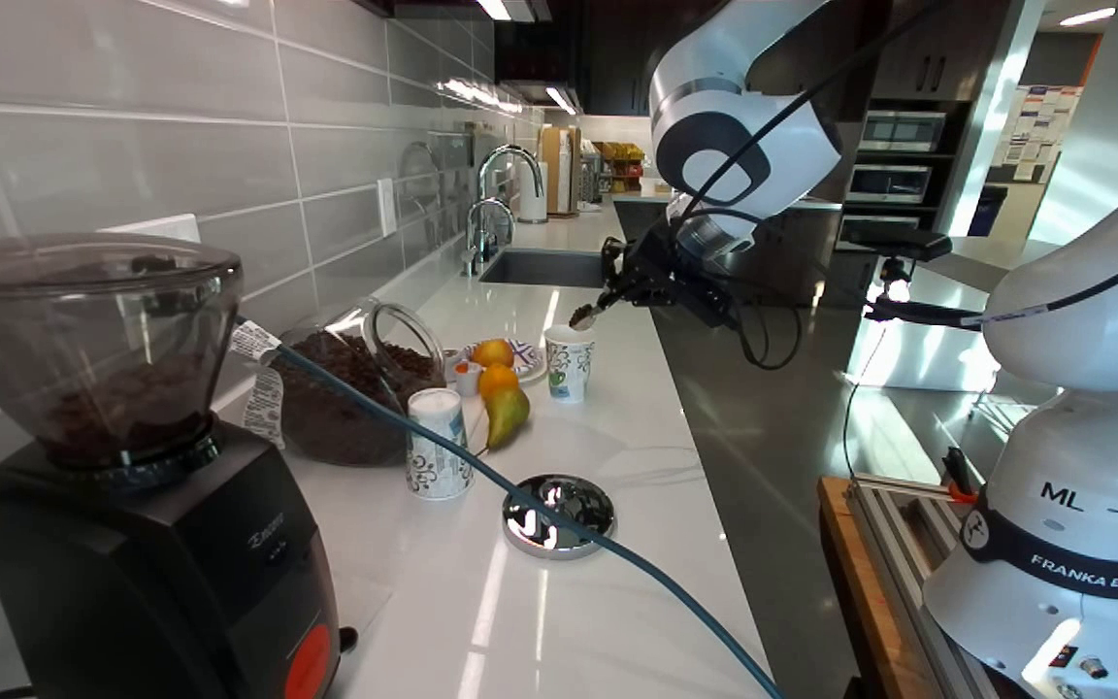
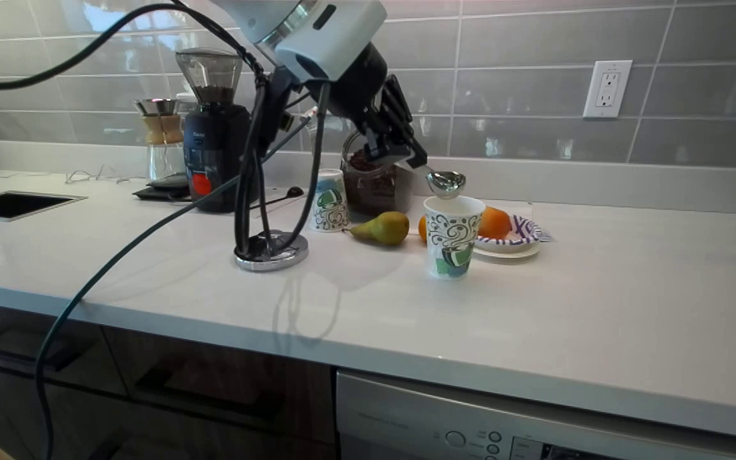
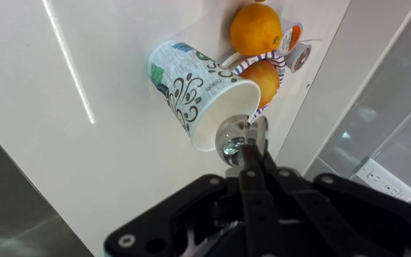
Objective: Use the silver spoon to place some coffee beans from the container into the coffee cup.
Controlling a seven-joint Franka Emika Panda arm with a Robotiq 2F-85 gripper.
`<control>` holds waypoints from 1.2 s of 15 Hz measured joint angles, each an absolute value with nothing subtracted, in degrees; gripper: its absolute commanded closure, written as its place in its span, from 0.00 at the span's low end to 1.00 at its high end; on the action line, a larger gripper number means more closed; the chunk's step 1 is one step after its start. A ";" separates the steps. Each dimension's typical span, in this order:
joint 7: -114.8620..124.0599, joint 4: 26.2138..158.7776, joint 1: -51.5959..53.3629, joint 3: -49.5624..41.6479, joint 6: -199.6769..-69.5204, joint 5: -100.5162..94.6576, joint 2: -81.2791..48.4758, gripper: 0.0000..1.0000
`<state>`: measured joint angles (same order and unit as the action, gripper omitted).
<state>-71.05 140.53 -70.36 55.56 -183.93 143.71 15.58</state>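
Note:
My gripper (image 1: pixel 609 288) is shut on the silver spoon (image 2: pixel 446 183). In the wrist view the fingertips (image 3: pixel 257 151) are close together around its handle. The spoon's bowl (image 3: pixel 231 137) is just above the rim of a patterned white paper coffee cup (image 2: pixel 452 241), which stands upright. The cup also shows in an exterior view (image 1: pixel 569 371) and in the wrist view (image 3: pixel 191 84). Brown bits show at the bowl in an exterior view. The cup's visible inside is white; its bottom is hidden. The container, a clear wide jar (image 1: pixel 350 323), holds dark coffee beans (image 1: pixel 336 408) near the wall.
A second paper cup (image 1: pixel 438 451), a pear (image 1: pixel 507 416) and oranges (image 3: pixel 255 29) stand near the jar. A plate (image 2: pixel 524 236) is behind the cup. A black grinder (image 1: pixel 161 573), a shiny metal disc (image 1: pixel 559 529) and a blue-green cable (image 2: pixel 144 246) are also on the counter.

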 measured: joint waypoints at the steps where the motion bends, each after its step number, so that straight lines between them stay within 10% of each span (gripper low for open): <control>1: -71.72 140.52 -72.14 57.23 -183.93 143.70 15.93 0.99; 18: -78.51 139.83 -93.98 81.17 -182.66 143.68 26.27 0.99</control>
